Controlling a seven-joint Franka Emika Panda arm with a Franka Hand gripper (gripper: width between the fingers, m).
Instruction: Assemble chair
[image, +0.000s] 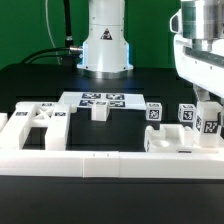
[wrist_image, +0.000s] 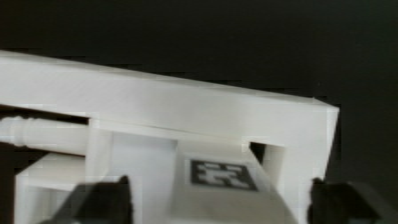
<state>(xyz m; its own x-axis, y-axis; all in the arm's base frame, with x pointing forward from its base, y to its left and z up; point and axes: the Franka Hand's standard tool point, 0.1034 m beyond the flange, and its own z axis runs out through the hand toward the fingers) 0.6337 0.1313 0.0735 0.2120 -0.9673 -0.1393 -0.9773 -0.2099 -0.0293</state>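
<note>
Exterior view: end effector (image: 205, 100) is low at the exterior view's right, over a cluster of white chair parts. The slotted frame piece (image: 168, 140) lies on the dark surface (image: 125, 128), just behind the border wall (image: 80, 160). Tagged blocks (image: 153, 112) stand near it. The X-braced seat (image: 35, 120) is well apart at the exterior view's left, with the marker board (image: 100, 99) between.

Wrist view: end effector (wrist_image: 217, 205) has its fingers (wrist_image: 102, 200) spread, pinching nothing. The tall upright block's tagged face (wrist_image: 222, 172) sits between them, a round peg (wrist_image: 39, 130) just beside.

Probably a release or a re-grip. Either way, centre the fingers on the tagged face, stay square to it, move straight up or down, and don't nudge the peg.
</note>
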